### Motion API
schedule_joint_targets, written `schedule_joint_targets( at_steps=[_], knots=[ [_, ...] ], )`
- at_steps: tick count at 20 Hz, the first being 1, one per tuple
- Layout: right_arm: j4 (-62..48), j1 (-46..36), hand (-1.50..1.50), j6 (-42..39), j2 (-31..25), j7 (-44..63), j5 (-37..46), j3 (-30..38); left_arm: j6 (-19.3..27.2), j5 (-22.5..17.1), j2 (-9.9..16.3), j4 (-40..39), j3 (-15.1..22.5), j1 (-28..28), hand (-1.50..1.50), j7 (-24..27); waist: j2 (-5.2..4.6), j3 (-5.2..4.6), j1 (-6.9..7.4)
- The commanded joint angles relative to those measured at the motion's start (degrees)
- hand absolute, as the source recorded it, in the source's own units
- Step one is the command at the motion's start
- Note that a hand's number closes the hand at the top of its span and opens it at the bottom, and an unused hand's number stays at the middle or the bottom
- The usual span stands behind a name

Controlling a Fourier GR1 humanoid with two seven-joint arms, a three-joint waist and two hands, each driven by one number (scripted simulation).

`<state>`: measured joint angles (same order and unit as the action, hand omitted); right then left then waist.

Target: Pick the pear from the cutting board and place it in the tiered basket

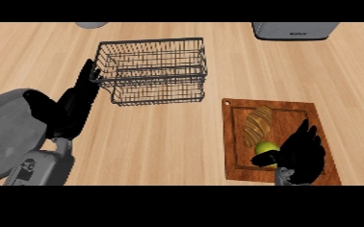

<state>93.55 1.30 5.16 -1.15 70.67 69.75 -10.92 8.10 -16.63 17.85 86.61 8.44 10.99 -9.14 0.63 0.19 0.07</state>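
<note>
Low on the cutting board (pixel 238 168), near the tabletop's right edge, the right hand (pixel 302 151) is open at the green pear (pixel 266 147); the left hand (pixel 77 101) rests open beside the tiered basket (pixel 153 69).

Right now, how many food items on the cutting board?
2. A pear near the board's middle, with the right hand's fingers extended beside it, and a bread loaf just behind it, touching or nearly so. The hand could hide something more.
</note>
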Motion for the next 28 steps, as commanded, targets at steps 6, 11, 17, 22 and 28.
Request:
schedule_joint_targets(
  at_steps=[6,11,17,22,28],
  knots=[
    [-3.28,0.84,-1.50,2.81,1.14,8.77,0.33,3.20,-1.60,-0.10,-2.46,-0.33,2.99,0.23,0.00,-3.87,-0.73,-0.16,-0.20],
    [-0.78,2.48,-1.50,0.98,1.15,6.30,-0.67,5.48,-4.41,-0.33,-2.15,-0.09,3.23,-3.10,0.00,-1.88,-0.66,-0.20,-0.15],
    [-4.22,4.72,-1.50,4.94,1.15,1.55,-1.75,7.05,-2.79,1.11,-3.79,-0.70,2.75,-0.73,0.00,-2.35,-0.68,-0.17,-0.36],
    [-8.82,3.00,1.50,7.66,1.15,-1.50,-5.65,3.46,-5.00,0.65,-2.20,-0.75,1.19,-0.58,0.00,-3.29,-0.70,-0.16,0.06],
    [-12.61,-1.22,1.50,8.00,1.14,-5.21,-3.33,5.45,-7.05,0.67,-1.97,-0.75,1.11,-1.26,0.00,-3.50,-0.76,-0.17,0.26]
  ],
)
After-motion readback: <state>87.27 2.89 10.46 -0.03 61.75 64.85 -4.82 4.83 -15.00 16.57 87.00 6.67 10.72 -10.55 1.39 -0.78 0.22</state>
